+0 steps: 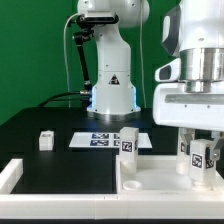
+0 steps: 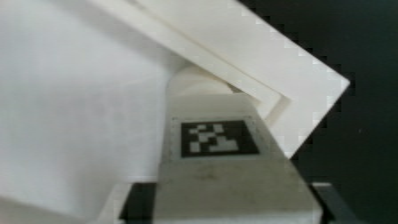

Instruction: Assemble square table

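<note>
The square table's flat white panel [image 1: 155,182] lies at the exterior view's right front. My gripper [image 1: 200,160] stands over it, shut on a short white leg [image 1: 201,156] with a black-and-white tag. In the wrist view that leg [image 2: 217,150] sits between the two dark fingers [image 2: 151,198], its tag facing the camera, with the panel [image 2: 71,110] and its corner behind it. A second tagged leg [image 1: 128,142] stands upright at the panel's far left corner. A third leg [image 1: 45,140] rests on the black table further left.
The marker board [image 1: 100,139] lies flat in the middle of the black table. A low white border wall [image 1: 18,174] runs along the front and left side. The arm's base [image 1: 110,95] rises at the back.
</note>
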Controlling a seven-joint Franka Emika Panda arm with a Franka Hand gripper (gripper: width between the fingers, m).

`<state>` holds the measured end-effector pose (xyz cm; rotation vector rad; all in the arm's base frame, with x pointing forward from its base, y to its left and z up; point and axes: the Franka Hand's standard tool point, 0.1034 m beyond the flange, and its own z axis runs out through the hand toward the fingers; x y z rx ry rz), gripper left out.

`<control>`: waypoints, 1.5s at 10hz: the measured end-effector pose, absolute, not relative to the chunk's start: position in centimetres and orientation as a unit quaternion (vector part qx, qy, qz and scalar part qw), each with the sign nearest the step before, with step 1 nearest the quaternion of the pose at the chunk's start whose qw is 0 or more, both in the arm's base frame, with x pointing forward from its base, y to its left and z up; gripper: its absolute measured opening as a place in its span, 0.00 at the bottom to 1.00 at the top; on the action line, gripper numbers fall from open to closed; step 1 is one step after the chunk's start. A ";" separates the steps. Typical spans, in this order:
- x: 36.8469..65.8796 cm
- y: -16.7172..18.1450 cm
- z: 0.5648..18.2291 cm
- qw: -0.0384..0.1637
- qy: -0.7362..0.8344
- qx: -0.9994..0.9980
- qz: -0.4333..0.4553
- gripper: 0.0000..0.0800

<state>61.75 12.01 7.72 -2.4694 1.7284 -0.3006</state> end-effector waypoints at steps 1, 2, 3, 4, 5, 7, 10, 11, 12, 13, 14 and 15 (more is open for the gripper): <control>62.0 11.9 7.7 0.075 0.622 -0.774 -0.095 0.36; 62.0 11.5 7.7 0.092 0.655 -0.745 -0.090 0.36; 62.0 11.5 7.6 0.097 0.674 -0.728 -0.085 0.36; 62.0 11.5 7.7 0.096 0.676 -0.725 -0.083 0.36; 62.0 11.5 7.6 0.096 0.675 -0.727 -0.083 0.36; 62.1 12.1 7.7 0.079 0.597 -0.793 -0.097 0.50; 62.2 12.3 7.3 0.059 0.420 -0.898 -0.118 0.80; 62.3 12.3 7.3 0.051 0.376 -0.917 -0.122 0.80; 62.3 12.2 7.3 0.046 0.342 -0.931 -0.124 0.81; 62.3 12.2 7.3 0.038 0.296 -0.946 -0.126 0.81; 62.4 12.6 7.6 0.017 0.197 -0.972 -0.130 0.81; 62.6 13.1 8.1 0.005 0.139 -0.981 -0.135 0.81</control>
